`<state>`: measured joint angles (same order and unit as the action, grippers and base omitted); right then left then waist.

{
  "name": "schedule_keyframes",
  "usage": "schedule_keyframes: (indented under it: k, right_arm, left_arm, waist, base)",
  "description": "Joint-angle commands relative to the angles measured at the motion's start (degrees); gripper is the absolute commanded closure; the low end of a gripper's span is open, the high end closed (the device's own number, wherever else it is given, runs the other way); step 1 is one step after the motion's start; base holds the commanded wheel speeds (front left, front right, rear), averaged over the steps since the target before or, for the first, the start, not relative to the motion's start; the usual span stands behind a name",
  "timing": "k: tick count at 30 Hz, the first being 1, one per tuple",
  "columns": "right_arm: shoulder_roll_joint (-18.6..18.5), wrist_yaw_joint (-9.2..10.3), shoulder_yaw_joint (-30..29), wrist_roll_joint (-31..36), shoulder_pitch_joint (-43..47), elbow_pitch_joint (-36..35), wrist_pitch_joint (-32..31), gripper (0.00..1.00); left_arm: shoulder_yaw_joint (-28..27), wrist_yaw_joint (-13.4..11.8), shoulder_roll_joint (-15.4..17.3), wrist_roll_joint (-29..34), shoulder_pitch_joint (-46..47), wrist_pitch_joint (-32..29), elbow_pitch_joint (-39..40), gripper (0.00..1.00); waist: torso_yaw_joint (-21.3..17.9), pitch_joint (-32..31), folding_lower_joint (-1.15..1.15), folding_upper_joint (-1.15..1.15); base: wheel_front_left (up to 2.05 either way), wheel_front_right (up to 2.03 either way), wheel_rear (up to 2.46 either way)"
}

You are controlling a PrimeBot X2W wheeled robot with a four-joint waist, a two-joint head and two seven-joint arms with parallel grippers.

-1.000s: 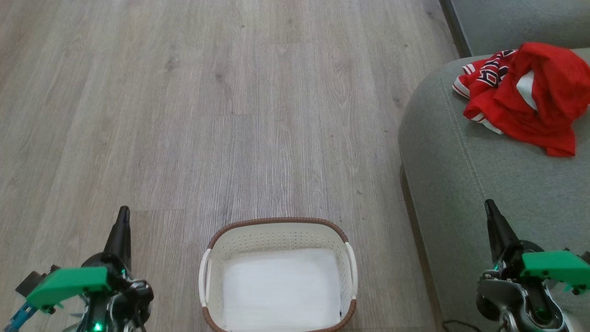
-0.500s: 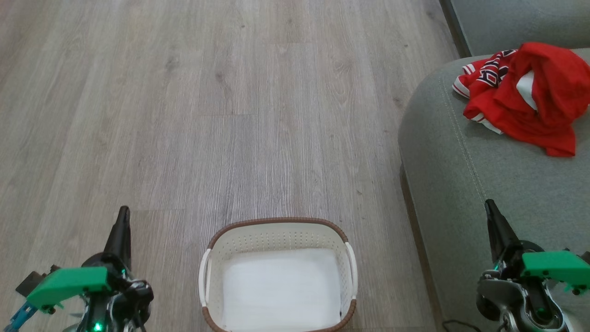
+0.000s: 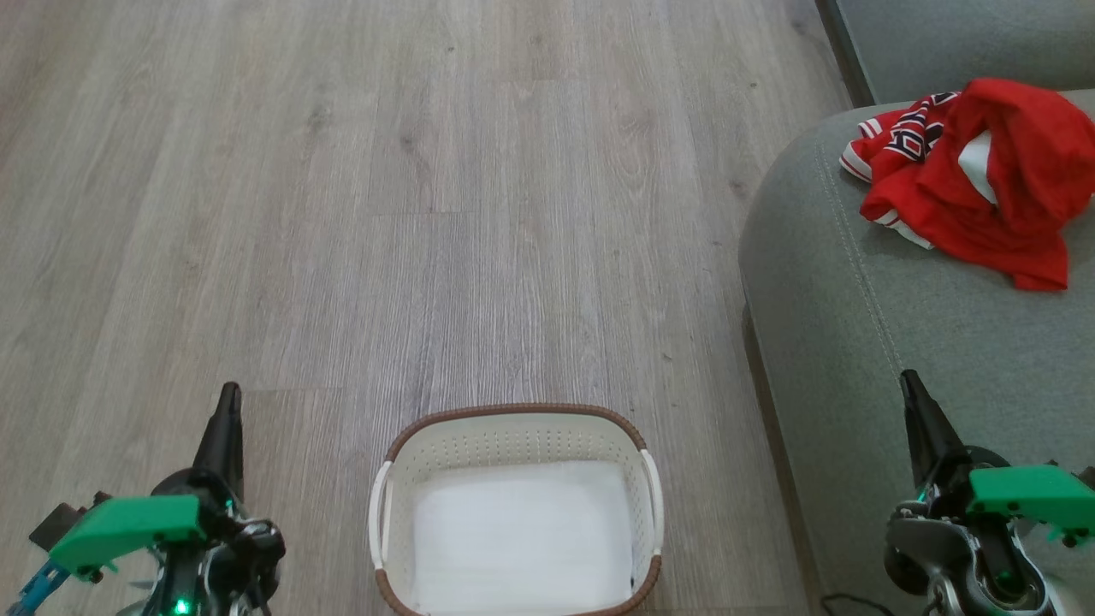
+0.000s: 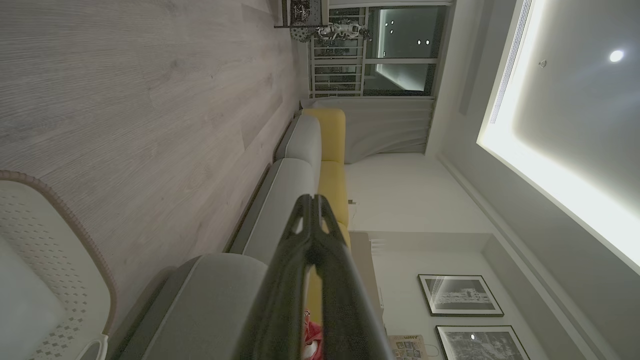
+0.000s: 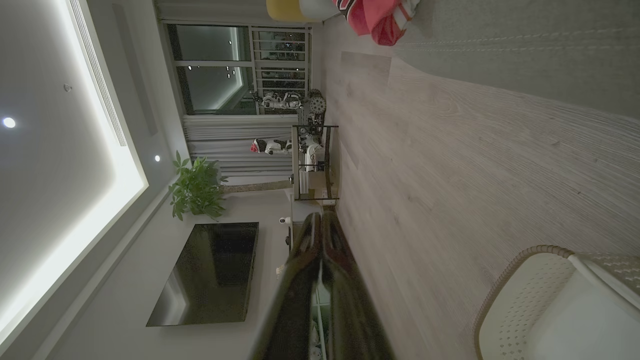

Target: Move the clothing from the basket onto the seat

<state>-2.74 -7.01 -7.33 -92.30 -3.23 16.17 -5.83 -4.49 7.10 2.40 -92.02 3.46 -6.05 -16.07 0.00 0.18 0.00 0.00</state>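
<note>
Pale grey wood floor (image 3: 428,214) ran across the head view, and down at 6 o'clock sat the basket (image 3: 513,412), white bottom bare, nothing red left inside that I could see! Over at 2 o'clock the clothing (image 3: 984,180) lay in a crumpled red heap on the seat (image 3: 898,342), well apart from the basket, its striped edge close to the stitched seam at the rounded corner.

The left gripper (image 3: 228,392) hung at 7 o'clock above the floor and the right gripper (image 3: 907,378) at 5 o'clock above the seat's front edge. Both had their fingers pressed together, tips meeting, and both were carrying nothing.

By my reading the job looked as good as done, so the step in hand was a tidy finish. The way to do it well was to hold both arms low and clear, give the basket one last look for a stray piece against its wall, and keep the right arm away from the heap so thin fabric near that corner would not get dragged off.

The wrist views added plenty. The left one looked along the sofa to a yellow cushion (image 4: 332,135) and framed pictures (image 4: 460,295) on the wall, with a sliver of red beside its fingers. The right one caught a dark television (image 5: 210,270), a potted plant (image 5: 197,187), and the basket's perforated wall at 4 o'clock. Neither wrist view gave the basket's whole floor; the head view did.
</note>
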Motion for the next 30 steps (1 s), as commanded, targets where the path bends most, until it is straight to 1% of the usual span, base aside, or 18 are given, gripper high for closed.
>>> schedule_keyframes:
  k: [1,30]
  right_arm:
    - [-0.27,-0.47,0.94,0.04,-2.94,-2.15,-0.56,1.0]
    - [-0.22,-0.47,0.87,0.09,-2.95,-2.15,-0.61,1.0]
  left_arm:
    - [-2.05,0.38,0.48,-0.13,2.73,-0.46,2.01,1.0]
    - [-2.04,0.38,0.48,-0.14,2.73,-0.45,2.02,1.0]
  waist:
    - [0.0,0.0,0.0,0.0]
    - [0.0,0.0,0.0,0.0]
  base:
    - [0.0,0.0,0.0]
    - [0.0,0.0,0.0]
